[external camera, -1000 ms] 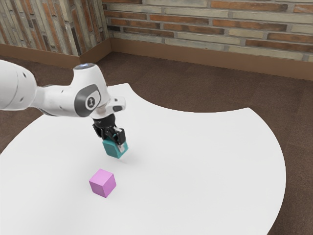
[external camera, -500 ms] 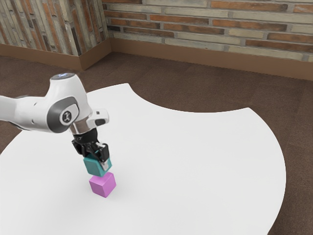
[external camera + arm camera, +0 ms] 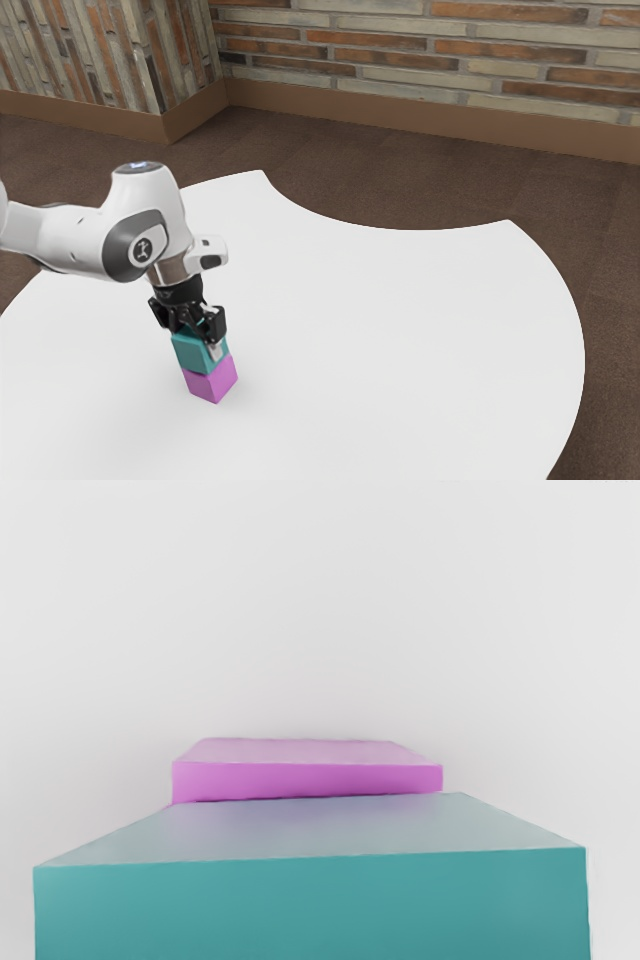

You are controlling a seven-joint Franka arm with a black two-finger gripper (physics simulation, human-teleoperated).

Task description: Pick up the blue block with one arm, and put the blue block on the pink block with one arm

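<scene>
The blue-green block (image 3: 197,354) rests on top of the pink block (image 3: 212,382), near the table's front left in the exterior view. My black gripper (image 3: 196,332) comes down from above and is shut on the blue block, a finger on each side. In the wrist view the blue block (image 3: 310,880) lies close under my hand, and a strip of the pink block (image 3: 305,770) shows just beyond it.
The round white table (image 3: 400,320) stretches wide toward the exterior view's right. Brown carpet (image 3: 420,170) and a brick wall (image 3: 420,50) lie beyond its far edge. My white arm (image 3: 90,240) reaches in from the exterior view's left.
My gripper carried the blue block toward the exterior view's left and down, from beside the pink block to directly on top of it.
</scene>
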